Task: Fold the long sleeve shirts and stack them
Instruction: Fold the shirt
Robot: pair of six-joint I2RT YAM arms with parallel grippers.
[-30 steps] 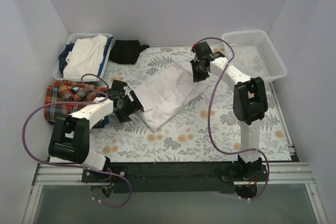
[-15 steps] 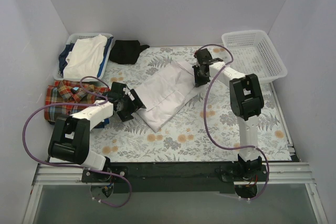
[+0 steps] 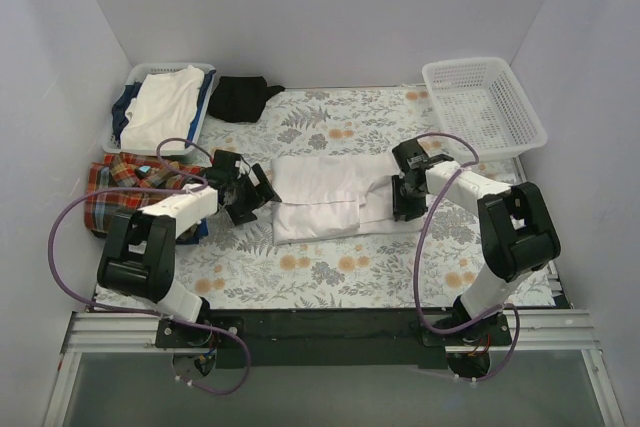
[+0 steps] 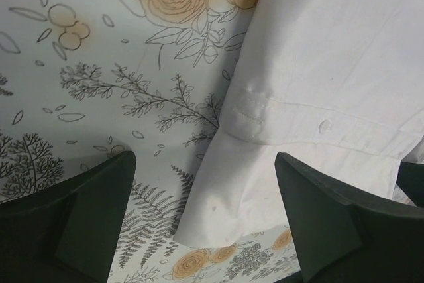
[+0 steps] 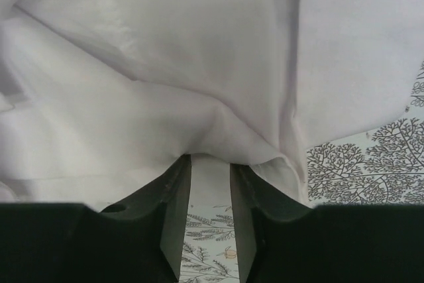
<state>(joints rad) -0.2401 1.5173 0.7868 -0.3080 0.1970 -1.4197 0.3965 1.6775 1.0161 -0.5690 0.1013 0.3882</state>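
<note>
From above, the white shirt point(image 3: 320, 197) lies folded into a long strip across the middle of the flowered desk point(image 3: 330, 267), an arm at each end. The left hand point(image 3: 256, 197) sits right at the shirt's left edge, and the right hand point(image 3: 402, 202) is down on its right end. The plaid shirt point(image 3: 115, 187) is heaped at the desk's left side, well apart from the white one and partly under the left arm. Behind it stands a basket point(image 3: 135, 77) with folded cloth in it, a black garment point(image 3: 240, 97) just beside that, and a white basket point(image 3: 485, 97) in the far right corner.

Over to the left wrist: the two dark fingers point(image 4: 73, 217) stand wide apart – nothing between them. Below the gap lies a corner of the white shirt, a cuffed edge with one small button point(image 4: 324, 126), flat on the flower print. The right-hand finger overlaps the fabric's edge; I cannot tell whether it touches.

Now the right wrist – white fabric fills almost the whole view, creased and drawn into a peak right at the fingertips point(image 5: 175, 190). The fingers stand close together with a slim gap, and a strip of white cloth shows in that gap, with leaf print below it. Whether the hand is gripping that fold or just loose around it, I cannot tell. Bare desk shows at the right, beside the shirt's edge.
</note>
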